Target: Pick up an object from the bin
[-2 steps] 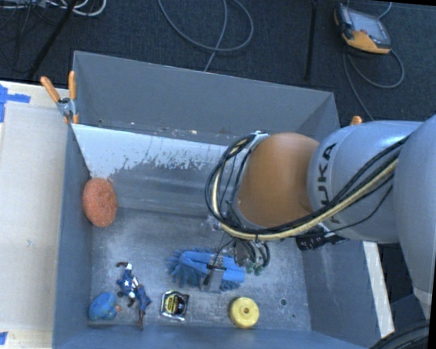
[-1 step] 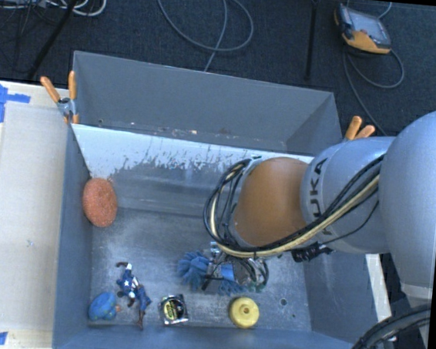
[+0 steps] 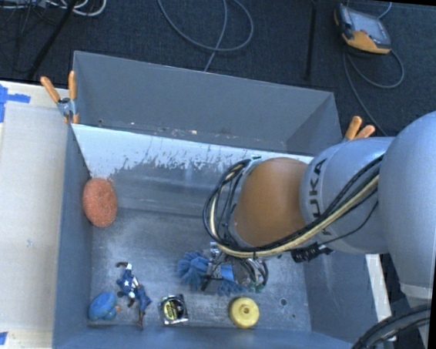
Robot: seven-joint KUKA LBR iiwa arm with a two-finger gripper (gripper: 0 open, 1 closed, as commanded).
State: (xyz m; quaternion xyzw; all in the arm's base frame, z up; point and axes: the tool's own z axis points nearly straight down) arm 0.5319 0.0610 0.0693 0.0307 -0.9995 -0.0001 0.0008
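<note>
several small things lie loose in the grey bin (image 3: 159, 218), the biggest a rusty-orange oval lump (image 3: 100, 202) by the left wall. next in size, a blue ruffled thing (image 3: 193, 266), seemingly cloth or soft plastic, lies mid-floor toward the near wall. it looks light, limp and hard to break, best pinched at its bunched middle. the gripper (image 3: 219, 274) sits at its right part and appears to touch it; whether it is apart or together i cannot tell. a yellow disc (image 3: 244, 312) lies just beside.
</note>
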